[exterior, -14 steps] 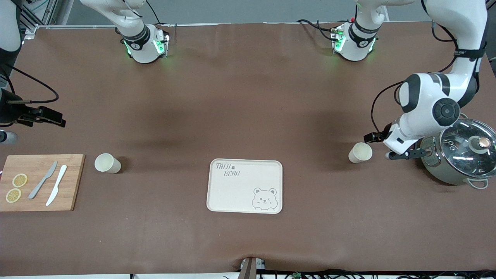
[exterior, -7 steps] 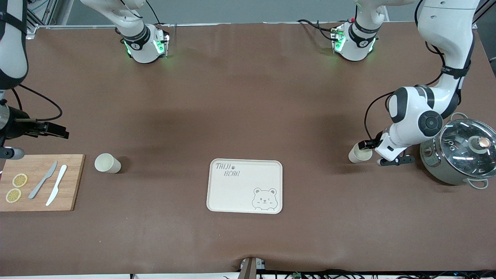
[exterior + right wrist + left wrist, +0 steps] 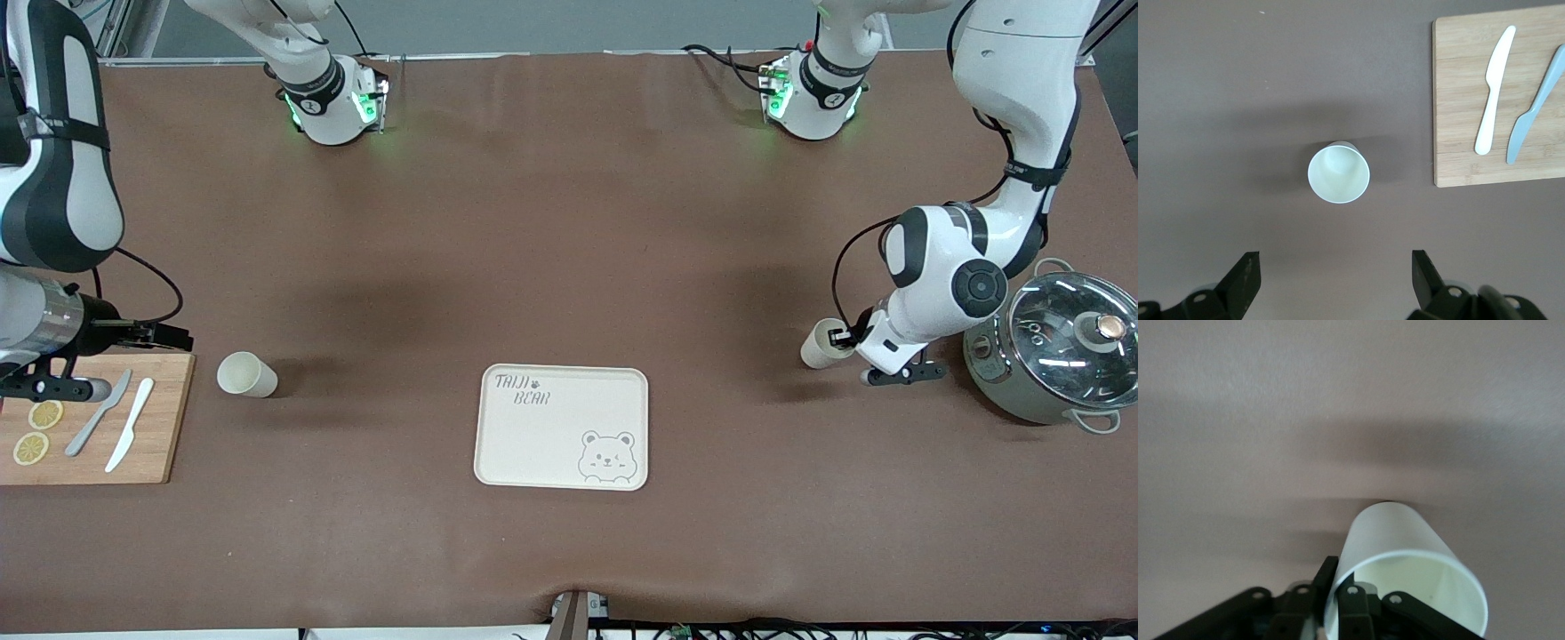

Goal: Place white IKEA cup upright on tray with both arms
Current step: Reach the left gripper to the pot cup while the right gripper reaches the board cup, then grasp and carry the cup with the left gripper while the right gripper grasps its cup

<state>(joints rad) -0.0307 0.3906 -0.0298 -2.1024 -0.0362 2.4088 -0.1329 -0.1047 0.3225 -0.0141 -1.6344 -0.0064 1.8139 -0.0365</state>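
Observation:
A white cup [image 3: 816,347] stands upright on the table at the left arm's end, beside a pot. My left gripper [image 3: 836,339] is at its rim. In the left wrist view the left gripper [image 3: 1340,577] is shut on the cup's wall [image 3: 1395,537], one finger outside and one inside. A second white cup [image 3: 246,374] stands upright near the cutting board; it also shows in the right wrist view [image 3: 1338,175]. My right gripper [image 3: 169,338] hangs open and empty over the board's corner beside that cup, its fingers wide apart [image 3: 1333,257]. The cream bear tray [image 3: 562,427] lies empty, nearer the front camera than both cups.
A steel pot with a glass lid [image 3: 1058,356] stands close to the left arm's wrist. A wooden cutting board [image 3: 151,444] at the right arm's end carries two lemon slices [image 3: 37,431], a grey knife [image 3: 98,413] and a white knife [image 3: 130,425].
My left gripper has moved from beside the pot onto the cup's rim. My right arm has swung in and down toward the cutting board and the second cup.

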